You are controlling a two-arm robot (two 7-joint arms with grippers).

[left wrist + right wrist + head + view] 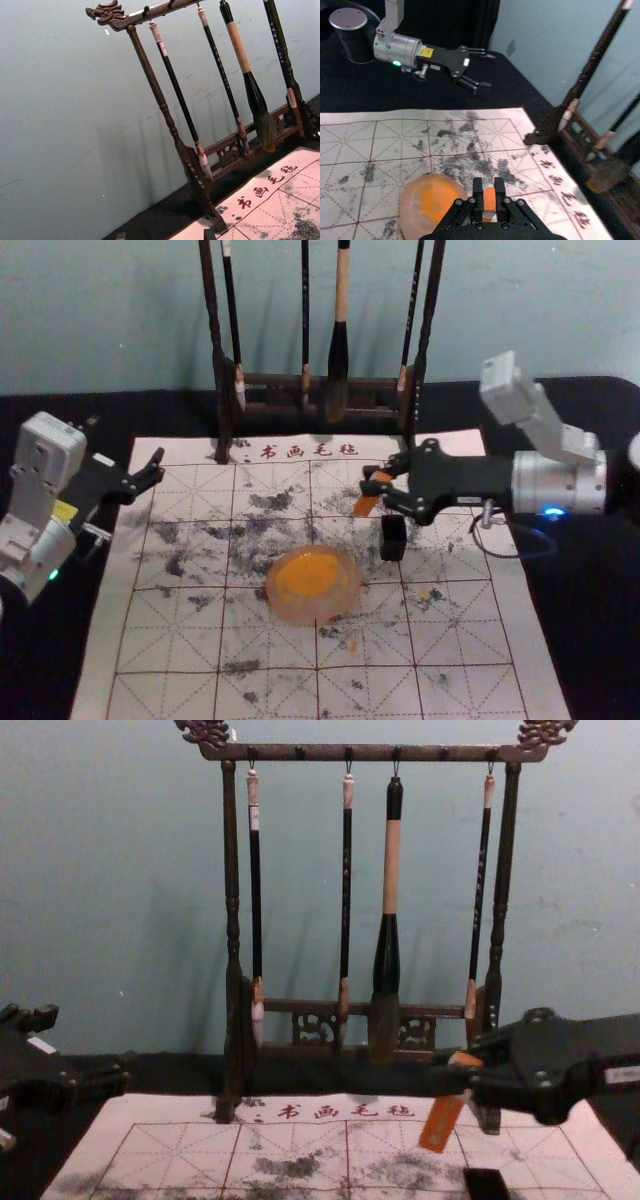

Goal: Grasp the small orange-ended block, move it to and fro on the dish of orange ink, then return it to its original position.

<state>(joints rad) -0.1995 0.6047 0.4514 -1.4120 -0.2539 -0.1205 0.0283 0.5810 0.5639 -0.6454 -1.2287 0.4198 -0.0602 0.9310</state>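
My right gripper (380,484) is shut on the small orange block (366,504), holding it tilted above the mat, behind and to the right of the round dish (274,590) of orange ink (306,574). In the chest view the block (441,1122) slants down from the right gripper (464,1072). Seen from the right wrist, the gripper (489,184) pinches the block (490,200) near the dish (410,212). At the mat's far left corner, my left gripper (156,469) is idle and open; its tips also edge into the left wrist view (165,235).
A black block (393,539) stands on the mat just in front of the right gripper. The gridded white mat (180,640) has dark ink stains. Behind it is a wooden rack (232,920) with several hanging brushes, including a thick one (390,870).
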